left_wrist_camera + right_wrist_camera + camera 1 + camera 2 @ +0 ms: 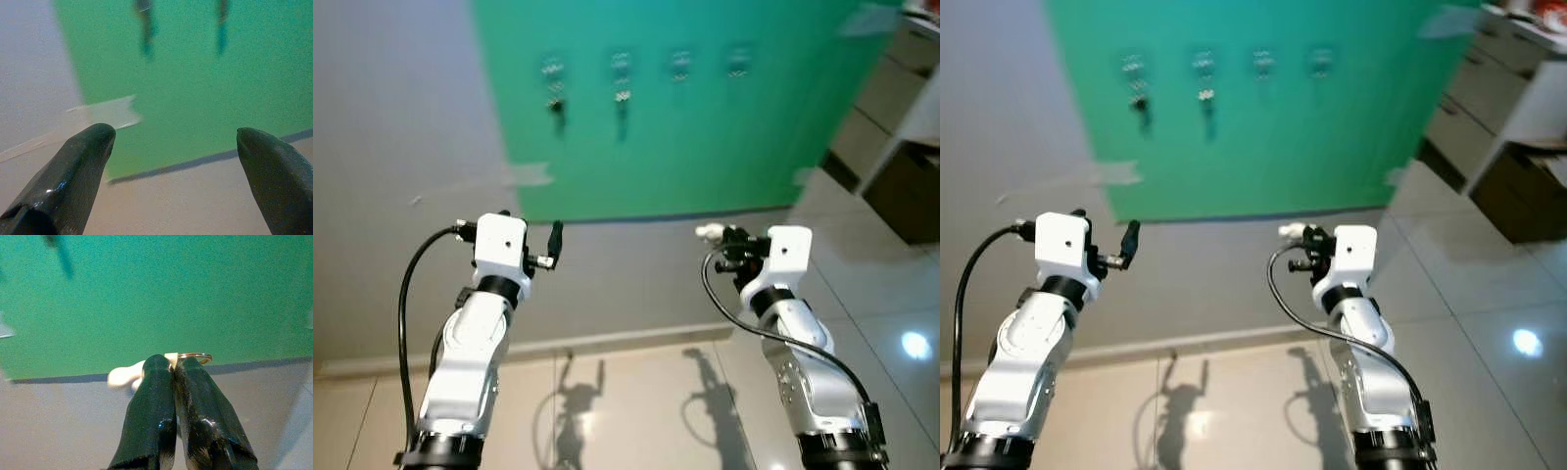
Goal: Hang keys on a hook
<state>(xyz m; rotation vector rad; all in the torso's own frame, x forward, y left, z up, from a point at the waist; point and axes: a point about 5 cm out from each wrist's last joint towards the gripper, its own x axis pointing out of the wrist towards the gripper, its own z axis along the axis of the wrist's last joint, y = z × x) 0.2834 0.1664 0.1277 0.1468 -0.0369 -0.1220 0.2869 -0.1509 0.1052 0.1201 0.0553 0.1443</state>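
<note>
While our right claw (173,364) is pinching the keys (194,355) by the pale tag beside their ring (leaving it free to hook), our left claw (171,142) is gaping empty below the hooks (680,65).

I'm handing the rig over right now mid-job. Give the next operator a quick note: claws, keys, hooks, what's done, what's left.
Right claw: shut on the white tag beside the key ring, held out in front, short of the wall.
Left claw: open, holding nothing, raised beside it.
Green board on the wall ahead carries four hooks. The two hooks on the left already hold hanging items; the two on the right look free.
Done: keys picked up and the board faced.
Left: move closer, lift the ring onto a free hook, release.
</note>
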